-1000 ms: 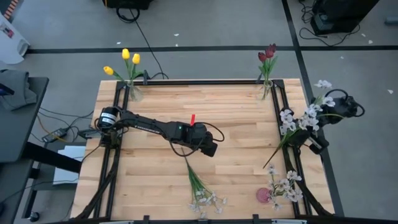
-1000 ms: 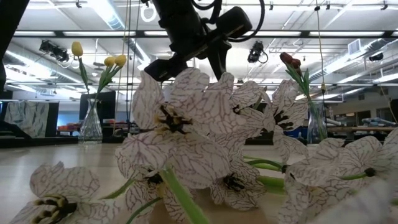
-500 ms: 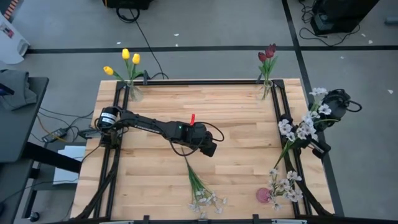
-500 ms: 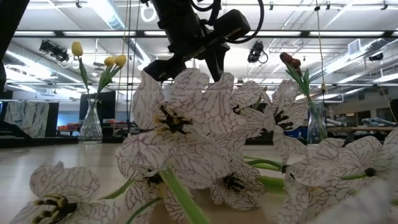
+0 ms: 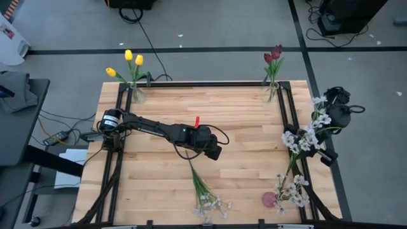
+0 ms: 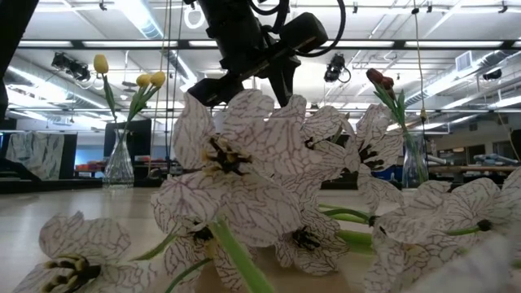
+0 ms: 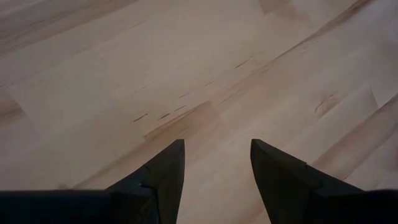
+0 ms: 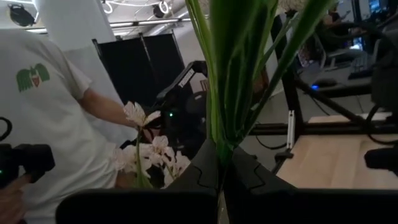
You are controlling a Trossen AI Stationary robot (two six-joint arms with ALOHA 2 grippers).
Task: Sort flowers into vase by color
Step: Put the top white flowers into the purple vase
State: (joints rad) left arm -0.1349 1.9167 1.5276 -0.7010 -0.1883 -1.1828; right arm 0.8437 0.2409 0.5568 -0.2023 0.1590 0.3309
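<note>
The right gripper [image 8: 222, 171] is clamped on a white spray [image 5: 305, 137], which is over the table's [image 5: 241, 127] right edge, away from any vase, while the left gripper [image 7: 216, 163] hovers half-open and empty mid-table; the low view is blocked by blossoms [image 6: 236, 187].

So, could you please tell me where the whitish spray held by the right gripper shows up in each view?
High view: whitish spray at the table's right edge.
Low view: cannot tell it from the other blossoms.
Left wrist view: not in it.
Right wrist view: its green stems rise from the shut right gripper.
Shared landmark: the wooden table.
</note>
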